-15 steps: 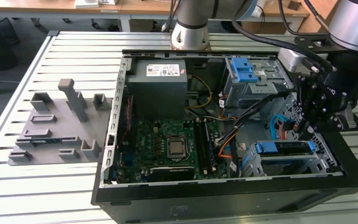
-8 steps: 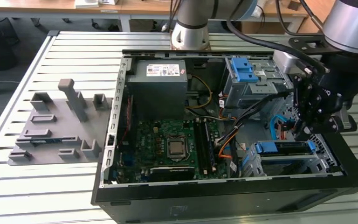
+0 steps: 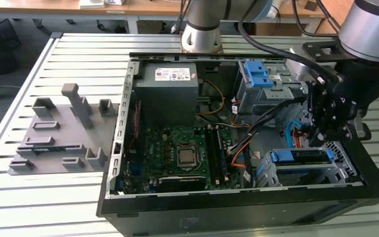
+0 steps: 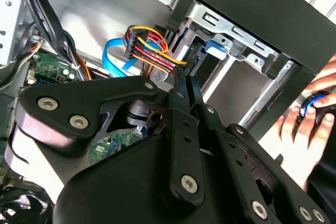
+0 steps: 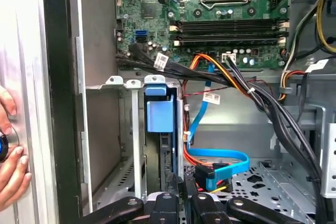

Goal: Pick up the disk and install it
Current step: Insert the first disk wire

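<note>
In the exterior view, your gripper (image 3: 325,140) hangs just above the disk (image 3: 299,156), seated in its bay by the case's edge. In the first wrist view, the fingers (image 5: 173,184) are nearly together, most likely holding something thin, cables close beside them.

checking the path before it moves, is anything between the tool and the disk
Nothing visible does. In the first wrist view the tool sits close to the disk, which stands in the drive cage. The blue cable and coloured wires lie beside the tool, not across the gap.
</note>
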`<state>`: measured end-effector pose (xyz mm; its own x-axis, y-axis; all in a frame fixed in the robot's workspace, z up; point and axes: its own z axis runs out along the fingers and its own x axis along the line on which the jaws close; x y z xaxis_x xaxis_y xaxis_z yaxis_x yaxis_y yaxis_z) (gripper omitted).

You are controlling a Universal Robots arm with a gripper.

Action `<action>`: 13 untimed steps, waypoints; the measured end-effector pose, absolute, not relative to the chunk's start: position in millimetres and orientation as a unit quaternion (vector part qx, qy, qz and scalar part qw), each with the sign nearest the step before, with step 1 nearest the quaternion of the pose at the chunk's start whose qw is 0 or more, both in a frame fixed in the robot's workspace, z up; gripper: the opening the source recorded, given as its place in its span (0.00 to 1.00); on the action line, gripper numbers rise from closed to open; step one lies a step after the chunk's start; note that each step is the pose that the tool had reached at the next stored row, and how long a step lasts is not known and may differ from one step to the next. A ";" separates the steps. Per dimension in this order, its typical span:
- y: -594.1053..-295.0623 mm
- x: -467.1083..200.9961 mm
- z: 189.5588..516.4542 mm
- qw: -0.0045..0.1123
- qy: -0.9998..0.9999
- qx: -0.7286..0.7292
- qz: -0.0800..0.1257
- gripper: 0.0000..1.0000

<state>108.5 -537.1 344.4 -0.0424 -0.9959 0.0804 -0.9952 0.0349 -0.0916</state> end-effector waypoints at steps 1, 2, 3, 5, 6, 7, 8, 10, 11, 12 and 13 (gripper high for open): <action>-538.6 108.1 343.6 0.004 0.719 -0.692 -0.061 0.16; -539.8 107.8 342.9 0.005 0.718 -0.693 -0.062 0.16; -540.7 107.6 342.2 0.005 0.718 -0.693 -0.062 0.16; -541.5 107.2 340.7 0.007 0.717 -0.694 -0.063 0.16; -542.6 105.4 338.7 0.012 0.714 -0.697 -0.060 0.16; -542.8 105.4 338.7 0.013 0.714 -0.698 -0.059 0.16; -543.1 105.3 338.5 0.015 0.714 -0.698 -0.057 0.16; -543.3 105.3 338.4 0.019 0.714 -0.698 -0.053 0.16; -543.5 105.3 338.3 0.021 0.714 -0.698 -0.051 0.16; -544.0 105.2 338.2 0.022 0.714 -0.698 -0.050 0.16; -544.8 105.2 338.1 0.023 0.714 -0.698 -0.049 0.16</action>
